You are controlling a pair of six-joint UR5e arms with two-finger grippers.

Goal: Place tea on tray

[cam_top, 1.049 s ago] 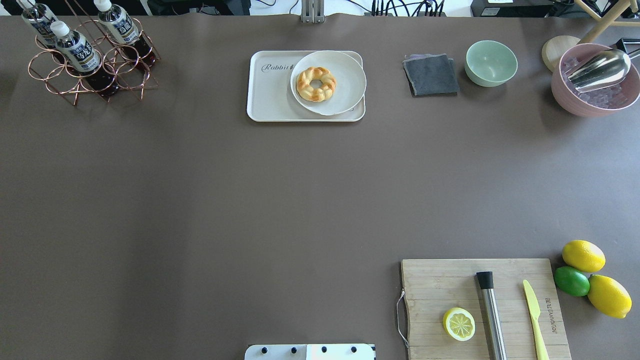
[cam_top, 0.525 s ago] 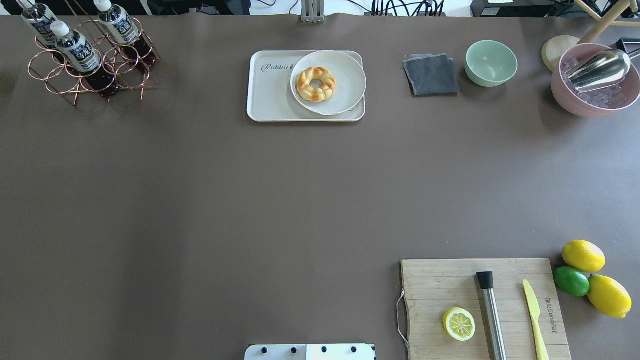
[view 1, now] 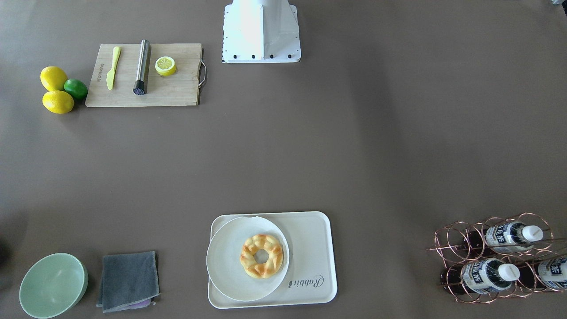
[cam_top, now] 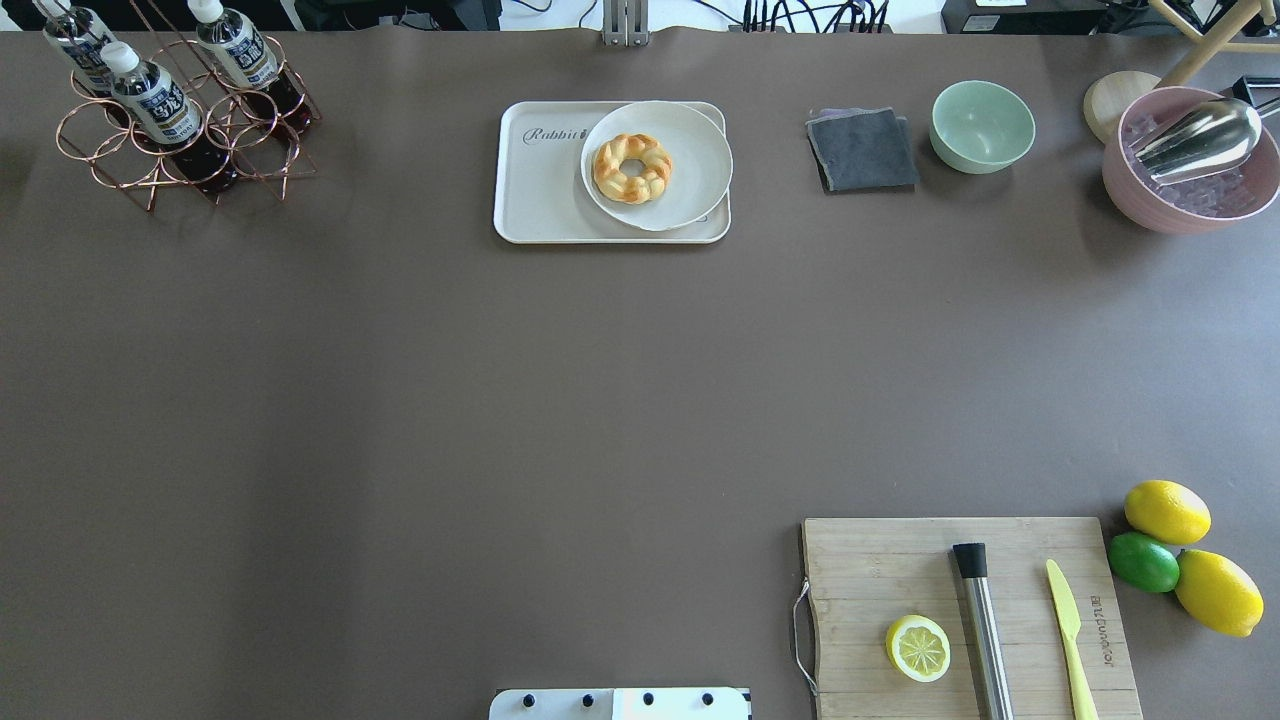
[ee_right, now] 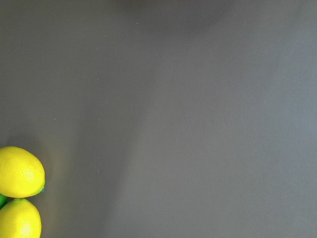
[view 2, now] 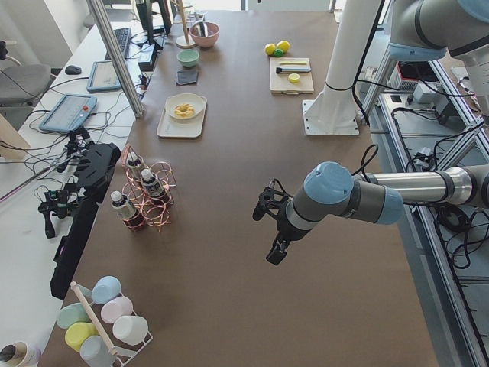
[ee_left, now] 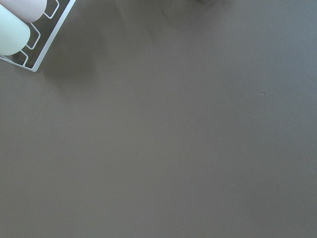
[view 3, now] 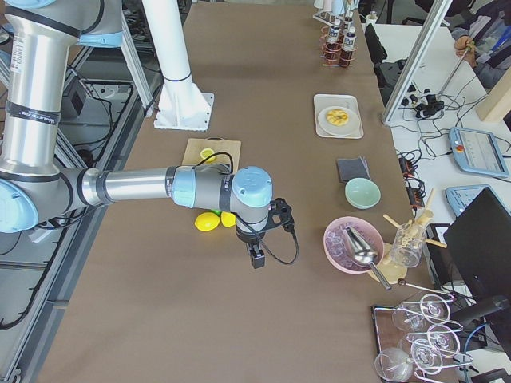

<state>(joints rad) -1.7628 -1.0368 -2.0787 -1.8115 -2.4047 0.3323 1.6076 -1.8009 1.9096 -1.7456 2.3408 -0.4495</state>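
You'll find the tea [cam_top: 158,103] in the upper left of the overhead view, one of three bottles in the copper wire rack [cam_top: 145,183]. It is well apart from the tray [cam_top: 540,205] at top centre, which carries a plate [cam_top: 690,195] with a ring pastry [cam_top: 631,168]. The left gripper [view 2: 273,260] and the right gripper [view 3: 257,262] apparently hang over bare table. They appear only in the side views, so I cannot tell how their jaws stand.

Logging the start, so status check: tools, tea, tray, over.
Left tool, right tool above table, grip unreadable. All tea in wire rack. Plate covers much of tray.
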